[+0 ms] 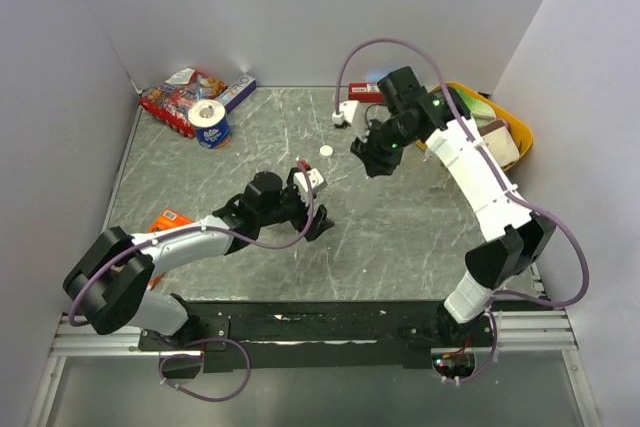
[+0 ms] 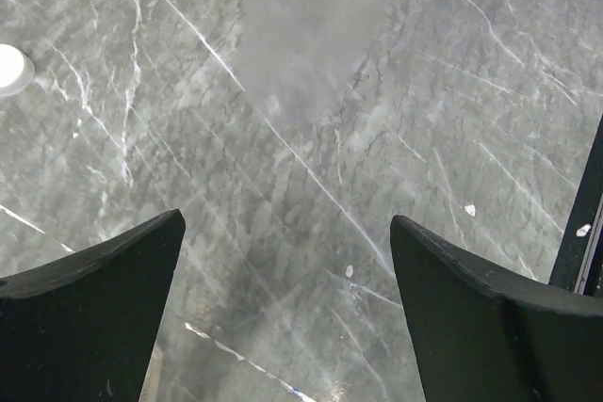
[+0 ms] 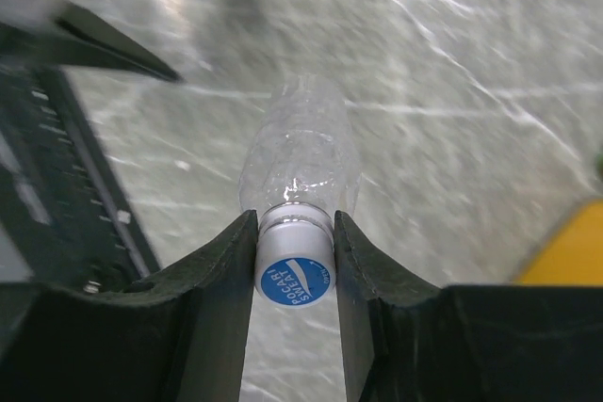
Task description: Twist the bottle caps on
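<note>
Left wrist: edge-cropped, probably white cap [image 2: 9, 70]

the loose cap [image 1: 326, 151] lies on the table [image 1: 400, 237], at 12 o'clock of the left gripper [image 1: 316, 228] and 10 o'clock of the right gripper [image 1: 368, 163]. in the right gripper's jaws sits the fitted cap [image 3: 295, 270], on the bottle [image 3: 301, 152]. the tape roll [image 1: 210, 125] stands at the table's 10 o'clock, snack packets [image 1: 178, 97] behind it; the bin [image 1: 505, 132] at 2 o'clock.

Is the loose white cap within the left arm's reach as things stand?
Probably yes: the left gripper is open and empty, and the white cap lies on bare tabletop just beyond it, nothing between.
</note>
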You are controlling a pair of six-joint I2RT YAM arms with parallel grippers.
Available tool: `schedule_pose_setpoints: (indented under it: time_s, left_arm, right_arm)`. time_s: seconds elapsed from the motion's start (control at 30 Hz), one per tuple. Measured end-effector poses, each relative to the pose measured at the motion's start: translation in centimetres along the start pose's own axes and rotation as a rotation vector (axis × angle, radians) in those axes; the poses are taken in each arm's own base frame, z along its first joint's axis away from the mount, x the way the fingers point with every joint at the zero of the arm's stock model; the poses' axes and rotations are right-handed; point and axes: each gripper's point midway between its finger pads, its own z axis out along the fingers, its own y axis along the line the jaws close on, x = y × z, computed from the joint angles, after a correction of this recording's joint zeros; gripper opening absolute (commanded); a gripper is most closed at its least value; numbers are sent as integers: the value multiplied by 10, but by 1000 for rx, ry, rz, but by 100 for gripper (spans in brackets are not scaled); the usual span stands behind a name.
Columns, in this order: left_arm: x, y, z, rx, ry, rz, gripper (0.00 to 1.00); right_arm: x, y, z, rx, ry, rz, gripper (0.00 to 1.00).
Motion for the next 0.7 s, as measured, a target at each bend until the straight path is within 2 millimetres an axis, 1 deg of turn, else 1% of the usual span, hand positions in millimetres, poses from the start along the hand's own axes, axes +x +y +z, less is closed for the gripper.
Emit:
schedule_pose_setpoints:
  time_s: [0.07, 0.17, 0.23, 0.27, 0.33, 0.4, 0.53, 0.57, 0.63, 0.7]
  left_arm:
    - [-5, 2, -1, 11, 14, 14, 96]
    - [-18, 3, -1, 37, 21, 35, 96]
    - [-35, 3, -2, 50, 11, 53, 96]
    - [-46, 4, -2, 54, 1, 68, 96]
    - [-64, 6, -3, 54, -19, 84, 96]
    - [-83, 8, -5, 55, -41, 104, 96]
    - [-110, 9, -11, 61, -68, 136, 96]
    - [-120, 9, -13, 61, -83, 148, 96]
    - [-138, 8, -19, 59, -115, 170, 96]
    - [-155, 6, -24, 56, -148, 192, 96]
  right_arm:
    - [6, -18, -5, 39, 24, -12, 0]
    - [12, -55, -13, 116, 51, -22, 0]
    - [17, -78, -14, 152, 65, -17, 0]
    - [23, -91, -14, 165, 74, -8, 0]
    - [32, -107, -9, 172, 97, 9, 0]
    - [46, -124, 2, 166, 130, 31, 0]
    - [66, -137, 24, 133, 180, 67, 0]
    - [64, -142, 26, 143, 172, 63, 0]
    - [61, -144, 26, 148, 163, 56, 0]
    - [62, -144, 27, 144, 164, 58, 10]
